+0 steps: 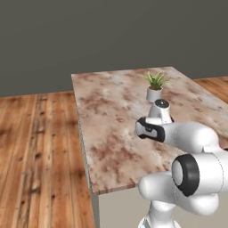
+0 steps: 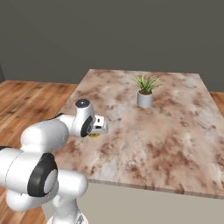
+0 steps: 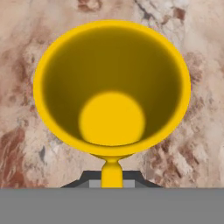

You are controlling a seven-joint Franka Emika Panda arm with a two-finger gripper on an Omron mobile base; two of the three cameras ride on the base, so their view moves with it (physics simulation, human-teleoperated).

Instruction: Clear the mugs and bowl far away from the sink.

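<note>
The claw is clenched on the handle of one yellow mug, which in the hand view sits straight ahead of it with its mouth open toward the camera and its flat bottom showing inside. The fingertips themselves are hard to make out there: just a dark edge shows on either side of the handle at the bottom of that view, cut off by the lower margin. In the right base view only a sliver of the yellow mug peeks out under the claw, the rest hidden behind the hand. In the left base view the claw is largely masked by the arm's own wrist and forearm, and the mug cannot be made out. Whether the mug rests on the worktop or hangs just above it cannot be told.

Beneath the claw lies a brown-and-cream marbled worktop. Beyond the claw, well apart from it, stands one white plant pot with a spiky green plant, upright, with bare surface between it and the mug. A wooden floor runs beside the worktop, and a dark grey wall stands behind it.

Count: one mug, one plant pot.
</note>
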